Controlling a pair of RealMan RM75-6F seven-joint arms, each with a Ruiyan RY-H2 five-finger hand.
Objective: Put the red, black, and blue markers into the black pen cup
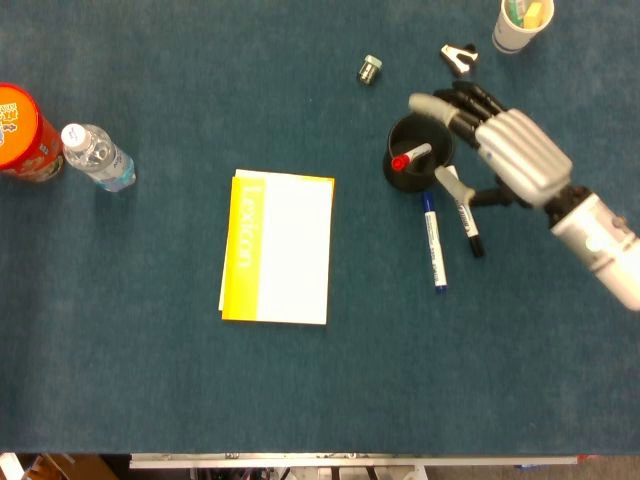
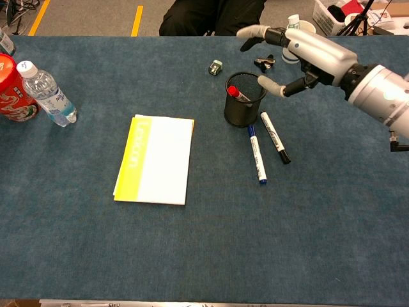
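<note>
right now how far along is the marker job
One of three looks done: the red marker stands inside the black pen cup. Nothing is in hand; the right robot hand is open above and beside the cup. Left: the blue marker and black marker lie on the table beside the cup.

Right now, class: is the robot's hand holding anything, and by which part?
Nothing: the right hand is open above the pen cup, red marker released inside.
</note>
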